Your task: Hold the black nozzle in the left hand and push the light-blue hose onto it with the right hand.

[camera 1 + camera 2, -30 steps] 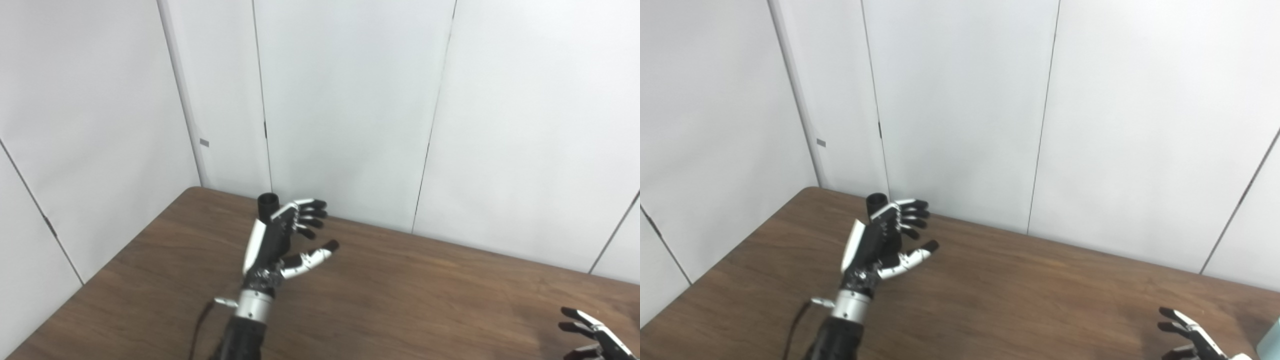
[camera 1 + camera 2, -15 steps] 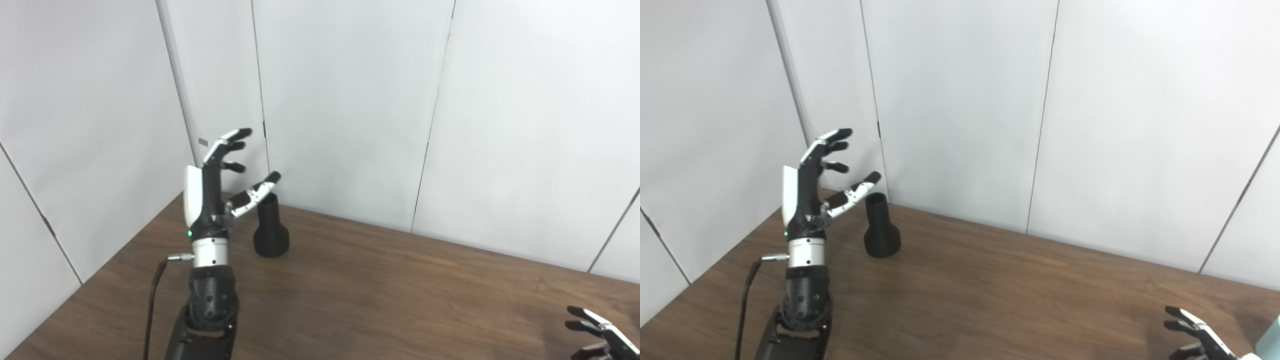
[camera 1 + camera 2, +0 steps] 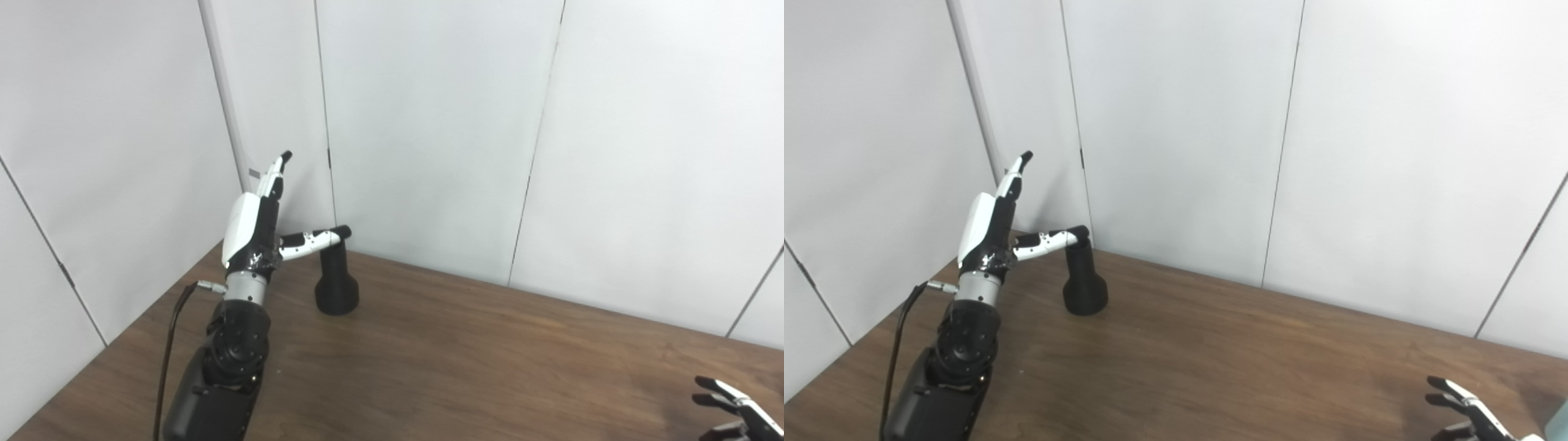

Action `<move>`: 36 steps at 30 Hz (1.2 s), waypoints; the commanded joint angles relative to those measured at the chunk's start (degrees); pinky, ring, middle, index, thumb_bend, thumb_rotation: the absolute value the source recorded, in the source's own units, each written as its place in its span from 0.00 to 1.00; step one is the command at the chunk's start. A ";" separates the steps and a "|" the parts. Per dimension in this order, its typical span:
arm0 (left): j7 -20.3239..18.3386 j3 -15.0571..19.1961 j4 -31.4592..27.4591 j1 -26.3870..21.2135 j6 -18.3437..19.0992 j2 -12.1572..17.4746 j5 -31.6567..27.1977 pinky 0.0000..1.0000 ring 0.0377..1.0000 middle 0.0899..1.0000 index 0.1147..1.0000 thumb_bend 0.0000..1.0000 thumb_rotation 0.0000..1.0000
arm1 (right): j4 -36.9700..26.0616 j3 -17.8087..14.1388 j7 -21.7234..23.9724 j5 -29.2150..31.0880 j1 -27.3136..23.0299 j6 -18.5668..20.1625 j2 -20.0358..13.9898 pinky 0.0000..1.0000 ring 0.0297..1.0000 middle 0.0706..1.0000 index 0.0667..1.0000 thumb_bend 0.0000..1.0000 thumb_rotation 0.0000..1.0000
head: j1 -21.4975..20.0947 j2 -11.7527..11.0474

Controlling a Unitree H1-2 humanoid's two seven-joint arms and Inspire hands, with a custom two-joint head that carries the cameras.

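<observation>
Black nozzle (image 3: 335, 278): upright on wood-grain counter (image 3: 465, 367), wide base down, narrow neck up, near far-left corner by white wall panels (image 3: 429, 122).

Left hand (image 3: 260, 220): raised just left of nozzle, fingers straight and close together, pointing up; thumb stretched sideways with tip at nozzle's top rim, contact uncertain. Nothing held.

Right hand (image 3: 1467, 413): well right of nozzle, at lower frame edge, only fingers visible, spread apart, holding nothing.

Light-blue object (image 3: 1557, 422): sliver at frame edge, just right of right hand; identity as hose not confirmable.
</observation>
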 commanded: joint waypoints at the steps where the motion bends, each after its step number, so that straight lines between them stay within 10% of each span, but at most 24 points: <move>1: -0.61 -0.60 0.45 -1.29 -0.73 2.54 0.11 0.97 1.00 1.00 1.00 1.00 0.37 | -2.23 -0.32 -0.44 0.24 -1.13 -0.77 -0.72 0.33 0.50 0.72 0.80 0.62 0.46 | -0.11 0.15; 27: 2.44 -3.27 14.57 -2.83 -0.93 2.66 0.07 1.00 1.00 1.00 1.00 1.00 0.39 | -3.34 -0.97 0.46 1.14 0.00 -0.54 -1.57 0.33 0.52 0.74 0.81 0.62 0.47 | 0.53 1.44; 36: 2.70 -5.35 18.72 -3.44 -0.72 1.82 0.21 0.87 1.00 1.00 1.00 1.00 0.39 | -3.71 -0.89 0.97 1.18 0.37 -0.22 -1.75 0.33 0.52 0.74 0.82 0.62 0.47 | 0.61 2.13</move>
